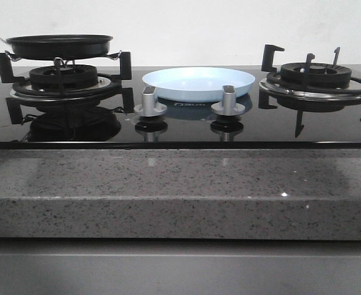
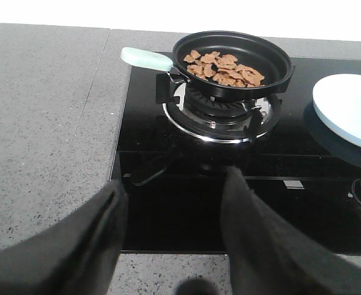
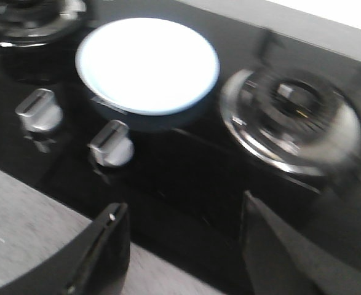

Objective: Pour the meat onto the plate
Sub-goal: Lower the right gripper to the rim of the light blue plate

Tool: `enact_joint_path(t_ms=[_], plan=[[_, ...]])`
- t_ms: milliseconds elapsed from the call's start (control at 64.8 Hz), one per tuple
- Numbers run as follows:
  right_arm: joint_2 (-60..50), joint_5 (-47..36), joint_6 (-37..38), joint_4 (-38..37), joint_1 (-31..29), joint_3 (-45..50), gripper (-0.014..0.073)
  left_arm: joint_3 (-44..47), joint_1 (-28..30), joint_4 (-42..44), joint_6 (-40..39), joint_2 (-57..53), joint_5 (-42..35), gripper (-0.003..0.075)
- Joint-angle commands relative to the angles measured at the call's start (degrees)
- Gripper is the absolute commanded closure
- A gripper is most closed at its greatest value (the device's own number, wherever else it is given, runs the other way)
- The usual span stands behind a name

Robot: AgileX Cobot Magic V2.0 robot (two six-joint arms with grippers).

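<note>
Two burners, two knobs (image 1: 150,101), one pan (image 1: 59,45), one plate (image 1: 198,82). The plate sits on the black glass between the burners, just behind the knobs. Only the left wrist view shows the meat (image 2: 224,67), piled inside the pan on the left burner (image 1: 63,78); the front view sees the pan edge-on. Both the left gripper (image 2: 174,230) and right gripper (image 3: 183,243) hang with jaws spread, holding nothing.

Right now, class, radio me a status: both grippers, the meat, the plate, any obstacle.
Left gripper open, empty. Right gripper open, empty. Meat in frying pan on left burner; plate bare between burners. Nothing between pan and plate.
</note>
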Motion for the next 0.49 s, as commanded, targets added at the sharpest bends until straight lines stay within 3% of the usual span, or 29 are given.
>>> enact_joint_path(t_ms=[0,478], plan=[[7.07,-1.33,-0.74,0.3,2.34,-7.34,0.0161,-1.91,0.13,-0.73,-0.22,0.62,-4.84,0.0403],[46.99,25.03,8.52,1.02,-1.34,-47.61,0.0161,-1.91,0.13,-0.73,-0.22,0.62,-4.84,0.041]])
